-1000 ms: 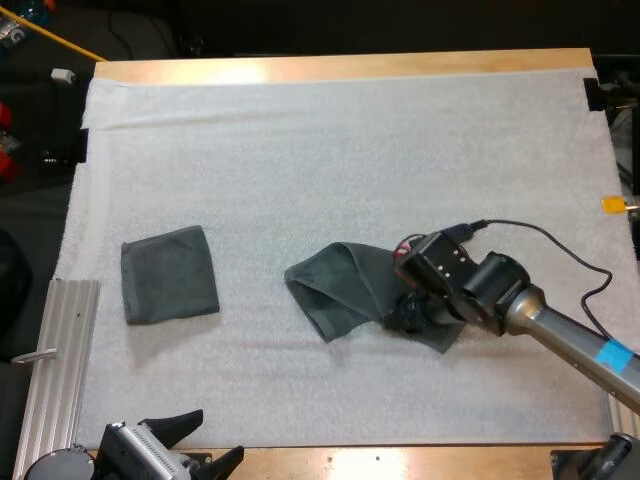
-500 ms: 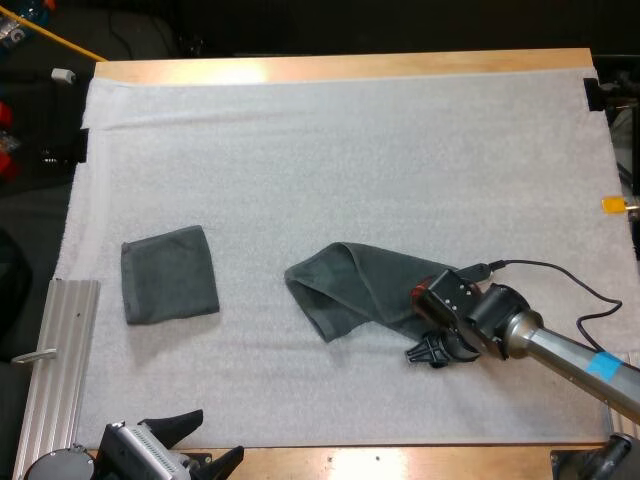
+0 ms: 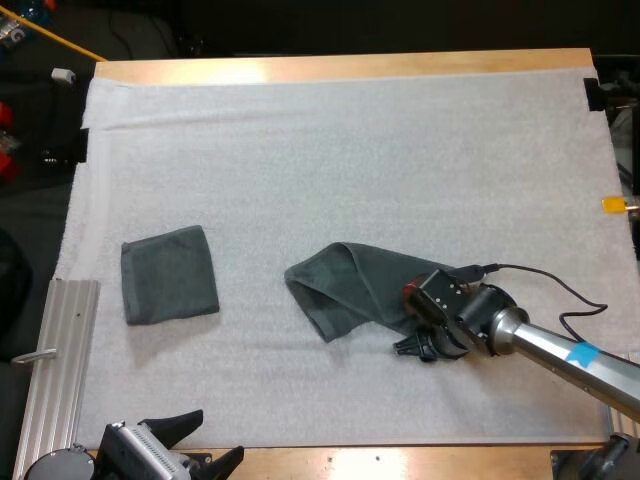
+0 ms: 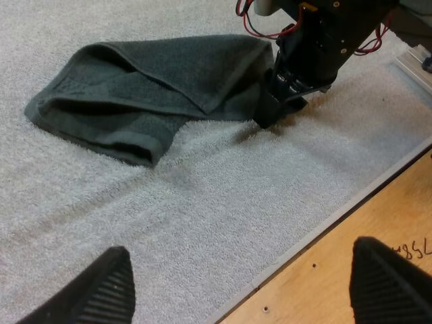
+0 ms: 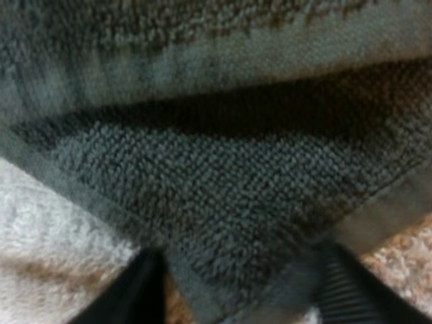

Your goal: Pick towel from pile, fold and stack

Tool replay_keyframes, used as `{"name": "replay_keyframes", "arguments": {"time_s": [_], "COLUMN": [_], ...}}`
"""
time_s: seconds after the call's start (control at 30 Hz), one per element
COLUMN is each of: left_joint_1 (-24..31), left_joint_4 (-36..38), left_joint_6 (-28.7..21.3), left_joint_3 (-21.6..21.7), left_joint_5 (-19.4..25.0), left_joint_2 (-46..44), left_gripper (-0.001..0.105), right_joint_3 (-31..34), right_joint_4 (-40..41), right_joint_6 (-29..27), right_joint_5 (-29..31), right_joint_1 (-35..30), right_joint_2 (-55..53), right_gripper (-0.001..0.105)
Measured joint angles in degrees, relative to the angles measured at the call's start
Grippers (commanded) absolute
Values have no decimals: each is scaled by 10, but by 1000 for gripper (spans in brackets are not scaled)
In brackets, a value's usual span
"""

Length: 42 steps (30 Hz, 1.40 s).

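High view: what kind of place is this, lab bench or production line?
Probably a robotics lab bench, not a line: a wooden table covered by a white mat, the right gripper at the edge of a crumpled towel, and one folded towel lying apart.

Left arm (image 3: 130, 455): is held high above the near-left edge of the table. Left gripper (image 3: 207, 440) points out over the table toward the far right, its fingers (image 4: 108, 283) spread wide.

Right arm (image 3: 560, 350): comes in from the right edge, stretched low toward the left, with the wrist (image 3: 470, 318) pitched down. Right gripper (image 3: 416, 348) is tips-down, right of centre. Its fingers (image 5: 138, 287) stand apart, one on either side of the corner of the crumpled towel (image 5: 223, 202), which lies loose between them.
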State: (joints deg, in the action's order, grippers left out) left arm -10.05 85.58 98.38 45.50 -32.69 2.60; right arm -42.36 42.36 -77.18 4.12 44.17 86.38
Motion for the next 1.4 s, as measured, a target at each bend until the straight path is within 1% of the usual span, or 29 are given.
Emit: {"name": "replay_keyframes", "arguments": {"time_s": [0.03, 0.1, 0.17, 0.33, 0.43, 0.5, 0.63, 0.7, 0.77, 0.8, 0.87, 0.93, 1.0, 1.07, 1.17, 1.3, 1.4], "left_joint_1": [0, 0, 0, 0, 0, 0, 0, 0, 0, 0, 0, 0, 0, 0, 0, 0, 0], "left_joint_4": [0, 0, 0, 0, 0, 0, 0, 0, 0, 0, 0, 0, 0, 0, 0, 0, 0], "left_joint_6": [0, 0, 0, 0, 0, 0, 0, 0, 0, 0, 0, 0, 0, 0, 0, 0, 0], "left_joint_3": [0, 0, 0, 0, 0, 0, 0, 0, 0, 0, 0, 0, 0, 0, 0, 0, 0], "left_joint_5": [0, 0, 0, 0, 0, 0, 0, 0, 0, 0, 0, 0, 0, 0, 0, 0, 0], "left_joint_2": [0, 0, 0, 0, 0, 0, 0, 0, 0, 0, 0, 0, 0, 0, 0, 0, 0], "left_gripper": [65, 65, 65, 65, 65, 65, 65, 65, 65, 65, 65, 65, 65, 65, 65, 65, 65], "right_joint_3": [0, 0, 0, -5, -31, -60, -150, -206, -250, -268, -280, -276, -256, -224, -159, -75, -33], "right_joint_4": [0, 0, 0, 2, 4, 6, 3, -5, -15, -14, 2, 44, 80, 106, 134, 156, 183], "right_joint_6": [0, 0, 0, -1, -14, -35, -82, -99, -128, -137, -142, -148, -150, -150, -154, -154, -153], "right_joint_5": [0, 0, 0, 0, 0, -1, -9, 1, 17, 19, 20, 20, 20, 17, -5, -12, -22], "right_joint_1": [0, 0, 0, 0, 0, 0, 0, 0, 0, 0, 0, 0, 0, 0, 0, 0, 0], "right_joint_2": [0, 0, 0, -22, -60, -94, -146, -158, -160, -160, -160, -156, -150, -146, -146, -145, -147], "right_gripper": [23, 9, 0, 0, 0, 0, 0, 0, 0, 0, 0, 0, 0, 0, 0, 0, 0]}}
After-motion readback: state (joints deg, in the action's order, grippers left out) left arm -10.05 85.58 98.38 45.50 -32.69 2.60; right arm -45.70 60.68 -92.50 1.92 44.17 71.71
